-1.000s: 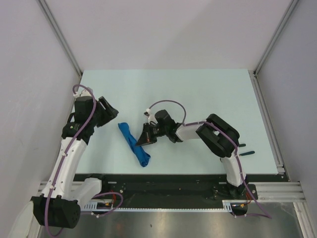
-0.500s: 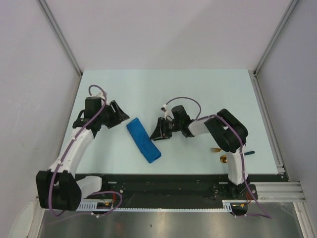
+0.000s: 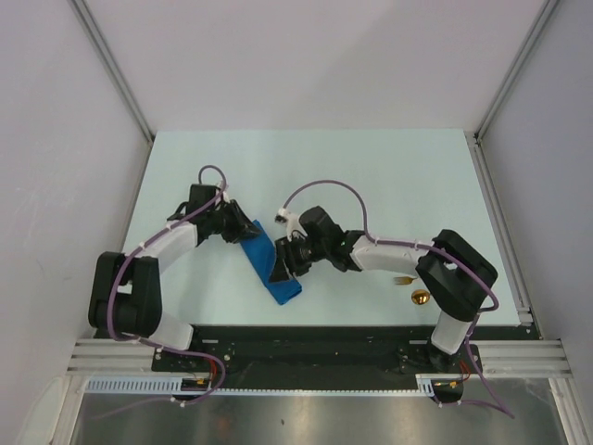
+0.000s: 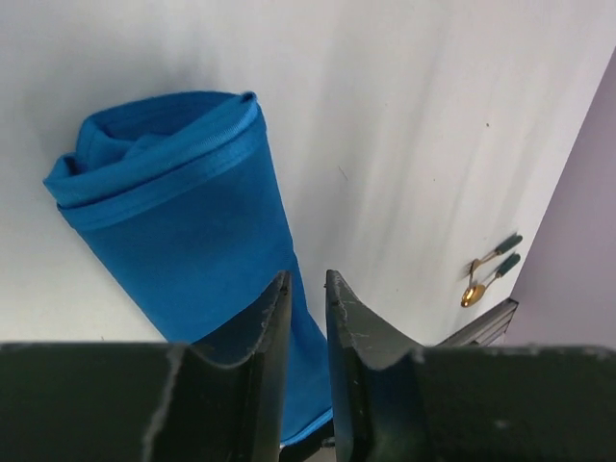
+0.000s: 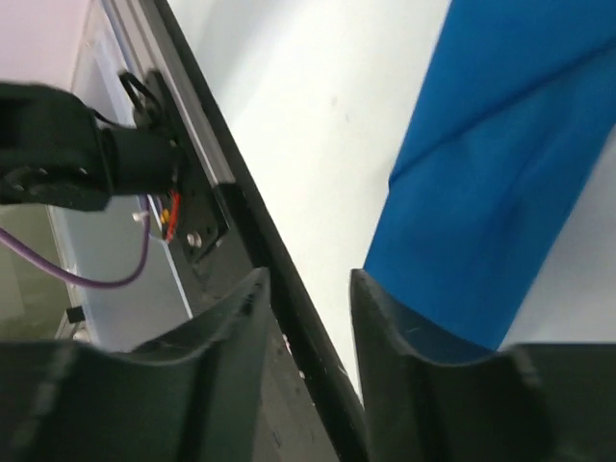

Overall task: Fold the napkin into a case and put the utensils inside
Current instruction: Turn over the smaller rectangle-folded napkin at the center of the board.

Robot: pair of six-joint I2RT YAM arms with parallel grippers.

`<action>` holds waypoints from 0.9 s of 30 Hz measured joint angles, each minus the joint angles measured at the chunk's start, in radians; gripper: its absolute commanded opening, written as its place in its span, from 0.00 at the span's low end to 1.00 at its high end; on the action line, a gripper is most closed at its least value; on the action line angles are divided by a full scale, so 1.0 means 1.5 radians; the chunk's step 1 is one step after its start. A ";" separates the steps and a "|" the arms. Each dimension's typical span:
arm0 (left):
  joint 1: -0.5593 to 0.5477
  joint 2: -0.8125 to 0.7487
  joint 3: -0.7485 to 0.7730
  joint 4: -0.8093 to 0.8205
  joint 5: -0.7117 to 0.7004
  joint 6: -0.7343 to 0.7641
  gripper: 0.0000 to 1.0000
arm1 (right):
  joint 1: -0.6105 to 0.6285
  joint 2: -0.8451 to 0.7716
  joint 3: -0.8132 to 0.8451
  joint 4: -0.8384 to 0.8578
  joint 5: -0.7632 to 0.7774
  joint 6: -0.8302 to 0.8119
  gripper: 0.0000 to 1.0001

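The napkin (image 3: 289,289) lies as a narrow blue oblong, slanting from upper left to lower right near the table's front. In the left wrist view the napkin (image 4: 183,221) shows its layered far end. My left gripper (image 3: 248,232) is at the cloth's upper end. In its own view the left gripper (image 4: 306,277) has its jaws a narrow gap apart over the cloth's right edge. My right gripper (image 3: 281,264) is at the napkin's right side. Up close the right gripper (image 5: 308,277) is open, one finger over the napkin (image 5: 491,192). The gold spoon (image 3: 420,298) and fork (image 3: 403,279) lie to the right.
The black front rail (image 3: 306,338) runs along the table's near edge, close under the right gripper's fingers (image 5: 289,318). Grey walls stand on both sides and an aluminium frame (image 3: 500,213) borders the right. The utensils (image 4: 478,289) lie close to that front rail.
The left arm has swung right to the napkin's upper end and its jaws have narrowed. The right gripper opened, drew right, then came back onto the cloth. The napkin now lies wider and flatter.
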 measured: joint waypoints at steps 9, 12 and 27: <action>-0.018 0.104 0.001 0.039 -0.058 -0.030 0.22 | -0.002 0.016 -0.109 0.037 0.036 0.020 0.31; -0.026 0.131 0.001 0.041 -0.069 -0.041 0.23 | -0.005 0.018 -0.110 0.039 0.043 0.020 0.31; -0.107 -0.036 0.050 -0.048 -0.170 -0.005 0.57 | -0.026 -0.062 -0.058 -0.081 0.179 0.055 0.66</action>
